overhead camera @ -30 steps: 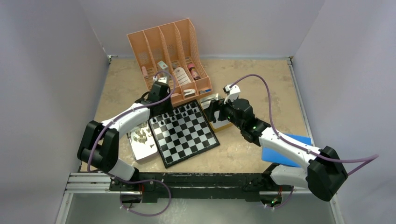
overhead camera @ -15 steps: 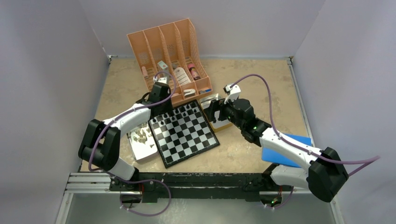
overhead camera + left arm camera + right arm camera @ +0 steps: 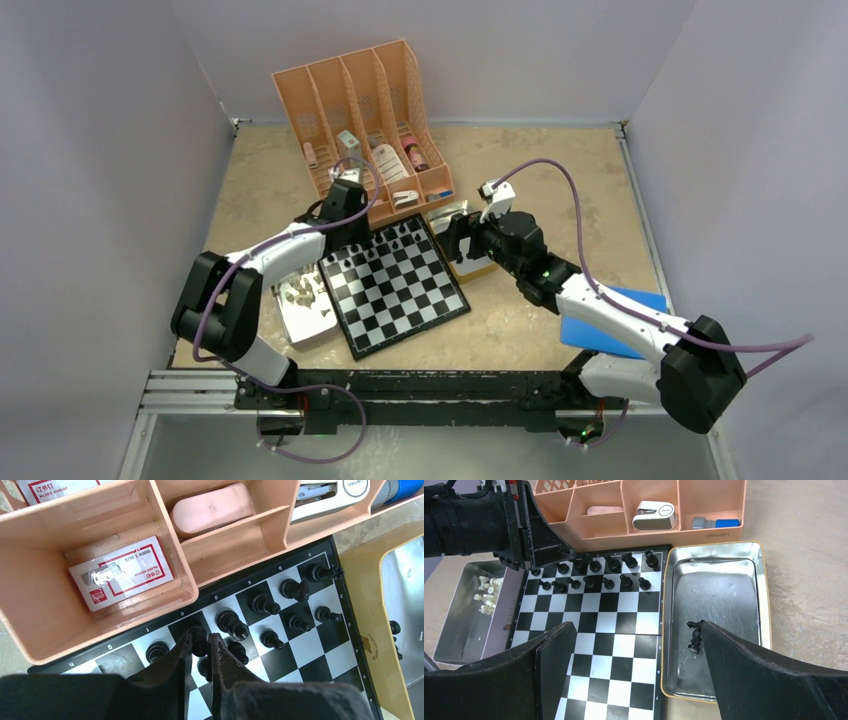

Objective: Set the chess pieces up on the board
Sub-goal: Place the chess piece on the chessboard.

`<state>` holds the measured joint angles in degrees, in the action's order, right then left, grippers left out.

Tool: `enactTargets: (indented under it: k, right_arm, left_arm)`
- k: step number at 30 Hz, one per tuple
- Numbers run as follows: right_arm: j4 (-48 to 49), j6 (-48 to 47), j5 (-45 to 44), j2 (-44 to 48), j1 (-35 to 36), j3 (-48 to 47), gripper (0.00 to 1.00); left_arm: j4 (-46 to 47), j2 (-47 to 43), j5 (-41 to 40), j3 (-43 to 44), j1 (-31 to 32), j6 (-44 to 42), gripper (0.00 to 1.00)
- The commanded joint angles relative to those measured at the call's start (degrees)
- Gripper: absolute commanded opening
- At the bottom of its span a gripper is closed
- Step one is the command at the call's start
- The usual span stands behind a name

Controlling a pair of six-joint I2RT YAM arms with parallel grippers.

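The board (image 3: pixel 395 285) lies mid-table, with black chess pieces (image 3: pixel 385 245) in its two far rows. In the left wrist view my left gripper (image 3: pixel 198 642) is closed round a black piece (image 3: pixel 199 636) that stands on the back row of the board (image 3: pixel 320 650), next to the orange organiser. My right gripper (image 3: pixel 636 630) is wide open and empty, above the board's right edge (image 3: pixel 609 630) and a metal tray (image 3: pixel 724 580). Two black pieces (image 3: pixel 694 636) lie in that tray. Beige pieces (image 3: pixel 486 597) lie in the left tray (image 3: pixel 298 290).
An orange desk organiser (image 3: pixel 365 110) with boxes and small bottles stands right behind the board, very close to the left gripper (image 3: pixel 350 235). A blue sheet (image 3: pixel 610 320) lies under the right arm. White walls enclose the table on three sides.
My left gripper has stayed in place at the board's far row. The right arm has not moved.
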<state>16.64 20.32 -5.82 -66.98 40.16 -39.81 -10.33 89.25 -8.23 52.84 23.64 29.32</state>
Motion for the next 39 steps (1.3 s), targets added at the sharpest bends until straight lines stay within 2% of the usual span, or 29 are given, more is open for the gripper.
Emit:
enactTargets:
  k: [1, 11, 29, 39]
  right_arm:
    - [2.08, -0.79, 0.72, 1.69, 0.11, 0.43, 0.99]
    - [2.0, -0.82, 0.73, 1.71, 0.1, 0.43, 0.99]
    - [2.08, -0.8, 0.81, 1.82, 0.1, 0.52, 0.99]
    - [2.13, -0.83, 0.99, 1.25, 0.14, 0.35, 0.99]
  left_arm:
    - [2.3, 0.09, -1.13, -0.08, 0.44, -0.76, 0.02]
    - [1.85, 0.53, -1.85, -0.1, 0.7, -0.93, 0.03]
    - [0.47, 0.77, -3.02, 0.96, 1.28, -0.62, 0.21]
    - [-1.86, -0.64, -1.98, 3.17, 1.41, -0.02, 0.26]
